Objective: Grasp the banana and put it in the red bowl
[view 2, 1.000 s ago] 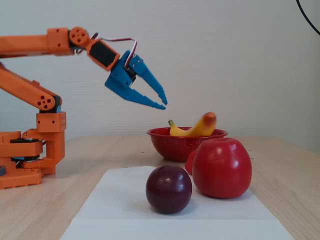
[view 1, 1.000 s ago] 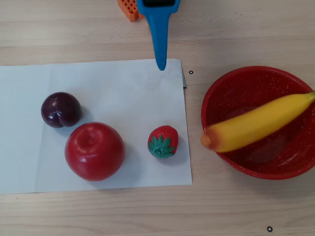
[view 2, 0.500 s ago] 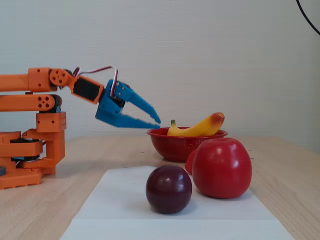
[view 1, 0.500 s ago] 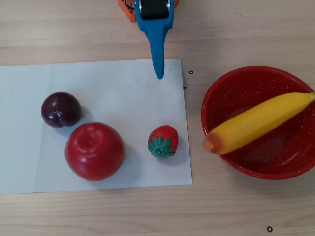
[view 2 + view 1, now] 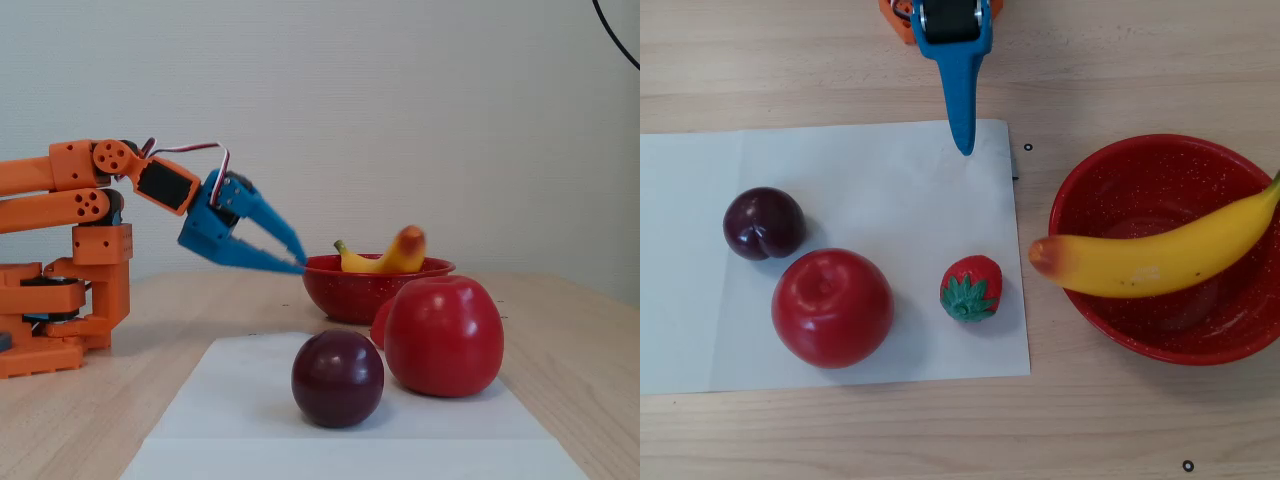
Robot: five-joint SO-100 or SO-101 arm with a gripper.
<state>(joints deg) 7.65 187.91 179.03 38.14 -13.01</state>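
Banana: you are looking at the banana (image 5: 1155, 263) lying across the red bowl (image 5: 1110, 180), not down flat on its floor; in the overhead view it is bridging the rim from the bowl's left side to the right edge of the picture.
Banana in the side camera: in the fixed view the banana (image 5: 385, 258) is poking up above the red bowl (image 5: 350, 295), its orange-red end raised.
Long axis: in the overhead view it is running nearly left to right, tilting slightly upward toward the right.
Pointing: the orange-red end is sticking out past the bowl's left rim toward the strawberry (image 5: 971, 288); the stem end is running toward the right frame edge, where it is being cut off.
Gripper: your gripper (image 5: 298, 258) is standing with its fingers spread apart and nothing between them, hanging above the table to the left of the bowl in the fixed view; from overhead the gripper (image 5: 963, 148) is showing as one blue blade over the top edge of the paper sheet (image 5: 690, 200).
Progress: you are looking at a placement that I judge done, since nothing is holding the banana.
Left to do: I judge only parking the arm; the overhanging end could tip the banana out.
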